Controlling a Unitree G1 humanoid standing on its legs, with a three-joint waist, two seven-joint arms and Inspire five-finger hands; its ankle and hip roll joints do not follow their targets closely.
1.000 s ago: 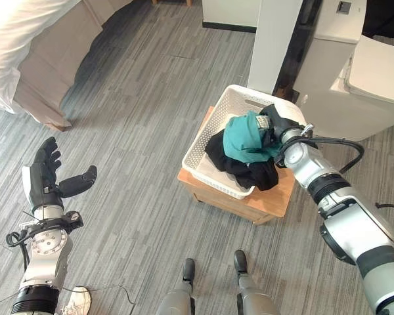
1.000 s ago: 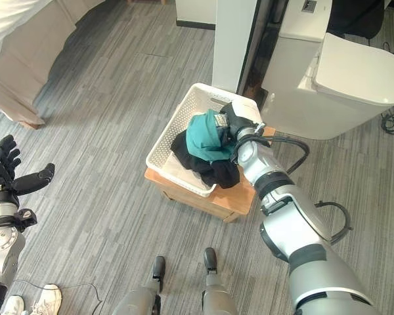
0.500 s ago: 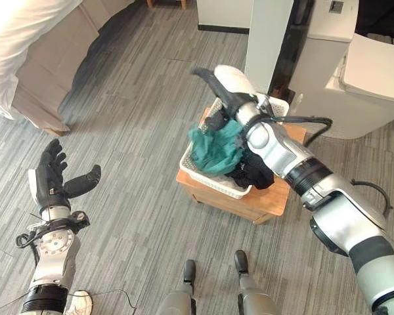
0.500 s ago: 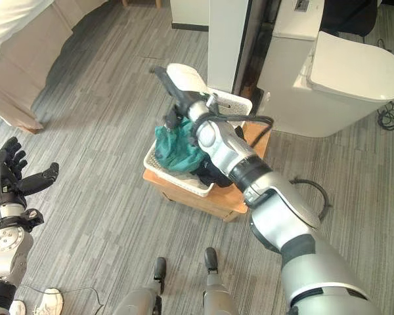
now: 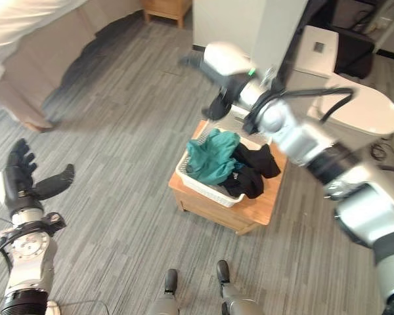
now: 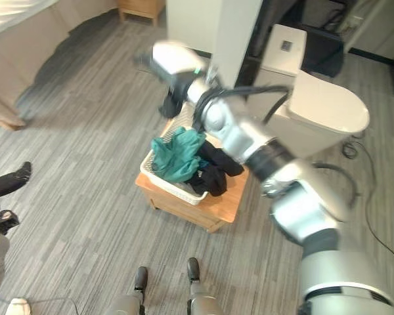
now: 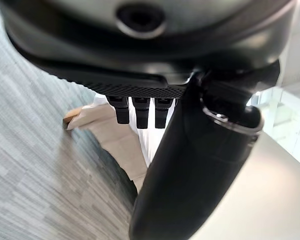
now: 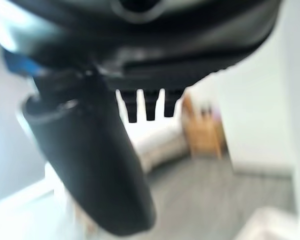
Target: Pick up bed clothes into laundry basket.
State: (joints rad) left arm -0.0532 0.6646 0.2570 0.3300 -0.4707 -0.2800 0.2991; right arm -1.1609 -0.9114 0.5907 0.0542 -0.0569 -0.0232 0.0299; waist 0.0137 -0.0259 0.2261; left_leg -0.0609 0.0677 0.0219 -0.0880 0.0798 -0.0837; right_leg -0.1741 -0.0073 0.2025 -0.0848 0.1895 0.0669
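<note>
The clothes (image 5: pixel 226 164), a teal piece on top of black ones, lie heaped in the basket (image 5: pixel 196 182), with part of the black cloth draped over the rim on the side nearer the right arm. The basket sits on a small wooden table (image 5: pixel 218 211).

The right hand (image 5: pixel 213 62) is now lifted up and away, above and beyond the basket, well apart from the pile. A second ago it was down among the clothes; half a second ago it was already rising over the teal piece. Its fingers are straight in the right wrist view and hold nothing, so the load looks released and this drop seems done.

The left hand (image 5: pixel 21 185) stays raised far off to the other side, fingers spread and thumb out, empty. Past it, at the far corner, hangs the edge of the bed (image 5: pixel 36 59).

Judging by this, the next call is a return toward the bed for any cloth left there; the overhanging black piece could slip off the rim.
</note>
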